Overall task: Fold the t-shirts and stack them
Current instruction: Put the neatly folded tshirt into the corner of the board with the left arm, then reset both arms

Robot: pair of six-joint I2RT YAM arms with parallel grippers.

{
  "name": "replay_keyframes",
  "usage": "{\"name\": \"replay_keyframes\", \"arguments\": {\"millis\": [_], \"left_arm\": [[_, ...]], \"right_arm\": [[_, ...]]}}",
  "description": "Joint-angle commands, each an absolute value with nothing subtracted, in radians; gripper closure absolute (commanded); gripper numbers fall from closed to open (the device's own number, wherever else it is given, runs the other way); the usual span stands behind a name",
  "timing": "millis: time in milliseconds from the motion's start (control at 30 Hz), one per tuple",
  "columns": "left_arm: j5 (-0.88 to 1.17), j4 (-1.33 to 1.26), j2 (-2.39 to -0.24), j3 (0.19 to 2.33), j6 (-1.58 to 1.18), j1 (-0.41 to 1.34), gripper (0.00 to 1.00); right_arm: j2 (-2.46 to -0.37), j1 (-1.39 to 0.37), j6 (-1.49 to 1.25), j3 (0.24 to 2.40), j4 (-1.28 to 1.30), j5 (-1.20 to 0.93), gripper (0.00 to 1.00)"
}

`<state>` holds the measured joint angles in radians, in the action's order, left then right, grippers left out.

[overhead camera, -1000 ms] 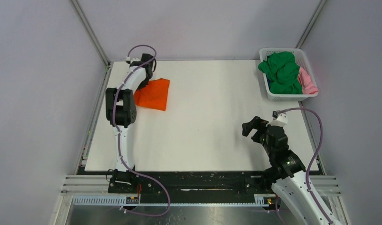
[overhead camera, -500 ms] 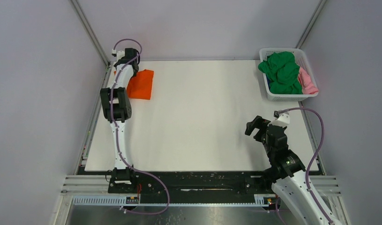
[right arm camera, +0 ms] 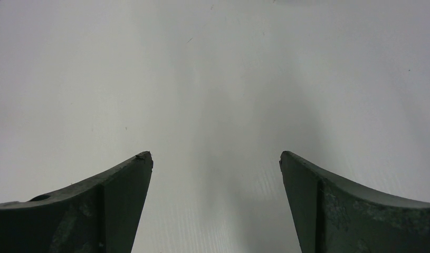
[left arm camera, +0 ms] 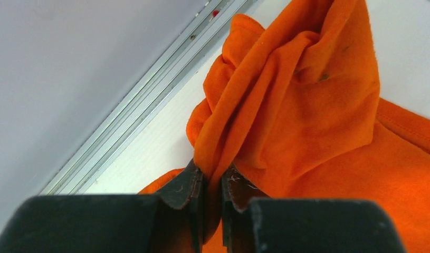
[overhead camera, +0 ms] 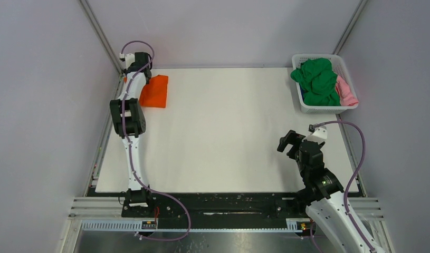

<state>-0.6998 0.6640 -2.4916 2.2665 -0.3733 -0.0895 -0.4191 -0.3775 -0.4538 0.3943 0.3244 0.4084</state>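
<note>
L tool point(left arm camera: 212, 182) dragged orange t-shirt point(overhead camera: 154, 91) to far-left table corner

Table point(overhead camera: 228, 132): white, flat, matte; basket point(overhead camera: 322, 109): white plastic lattice, rectangular, at the table's far right corner; rail point(overhead camera: 104, 137): aluminium, along the table's left edge; frame posts point(overhead camera: 102, 37): metal, slanting up from both far corners; walls point(overhead camera: 228, 31): plain pale grey.

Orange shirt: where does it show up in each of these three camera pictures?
Top external: the orange t-shirt lies at the far left corner of the table, beside the left arm.
Left wrist: it fills centre and right, a fold pinched in the left gripper.
Right wrist: not in it; only table under the open right gripper.
Shared landmark: the white table surface, in all three.
</note>
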Motion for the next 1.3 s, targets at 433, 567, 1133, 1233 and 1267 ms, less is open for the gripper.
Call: {"name": "replay_keyframes", "arguments": {"millis": [433, 567, 1133, 1233, 1267], "left_arm": [[-0.658, 0.551, -2.347, 2.227, -0.402, -0.086, 0.01], [-0.626, 0.553, -2.273, 2.169, -0.424, -0.045, 0.01], [-0.345, 0.347, -1.175, 0.849, -0.812, 0.39, 0.01], [-0.26, 0.302, -0.953, 0.617, -0.753, 0.435, 0.01], [-0.238, 0.278, -0.877, 0.559, -0.719, 0.436, 0.01]], "right_arm": [[-0.417, -0.374, -0.446, 0.411, 0.323, 0.455, 0.01], [-0.42, -0.374, -0.448, 0.422, 0.335, 0.419, 0.0], [-0.308, -0.374, -0.605, 0.444, 0.57, 0.432, 0.01], [-0.307, -0.375, -0.608, 0.454, 0.575, 0.418, 0.01], [-0.307, -0.374, -0.608, 0.458, 0.58, 0.416, 0.0]]}}
